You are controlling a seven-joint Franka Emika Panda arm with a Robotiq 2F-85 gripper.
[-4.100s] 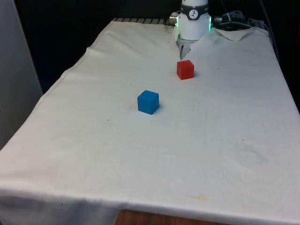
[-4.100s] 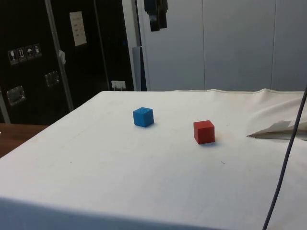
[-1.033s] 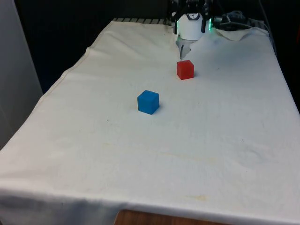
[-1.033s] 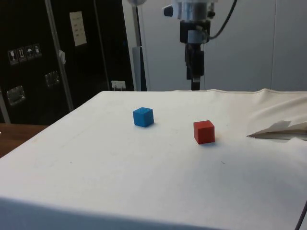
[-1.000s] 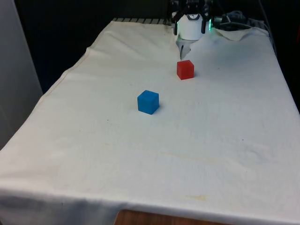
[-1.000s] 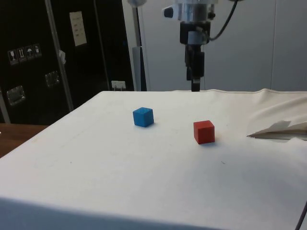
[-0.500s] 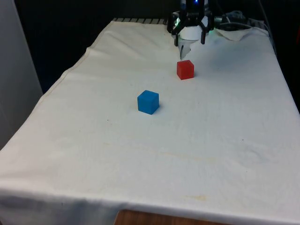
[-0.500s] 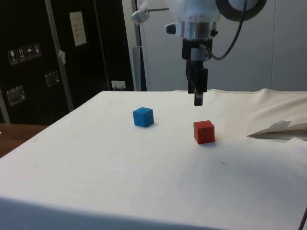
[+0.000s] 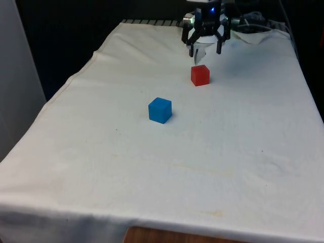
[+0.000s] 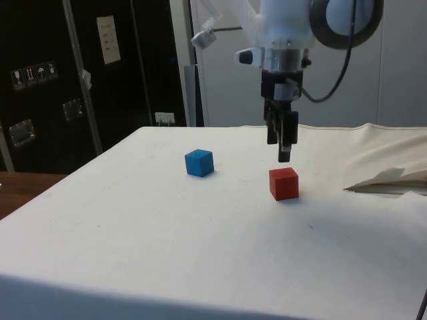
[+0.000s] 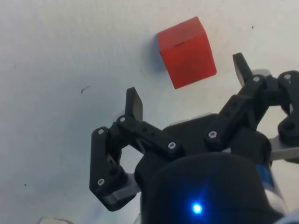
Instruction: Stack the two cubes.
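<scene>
Down has come the black tool (image 10: 284, 155), fingers wide apart, right above the small red cube (image 10: 283, 183) to grab it.

The arm (image 10: 283, 23) was glossy white and rounded, with a dark ring set in a broad joint disc and a black cable looping down beside it. A short white stub jutted from its side. Below sat a black wrist block carrying the gripper (image 11: 187, 86), matte black, built of angular linked bars pinned with small silver screws, its two fingers (image 11: 134, 103) ending in flat, tapered tips.
</scene>
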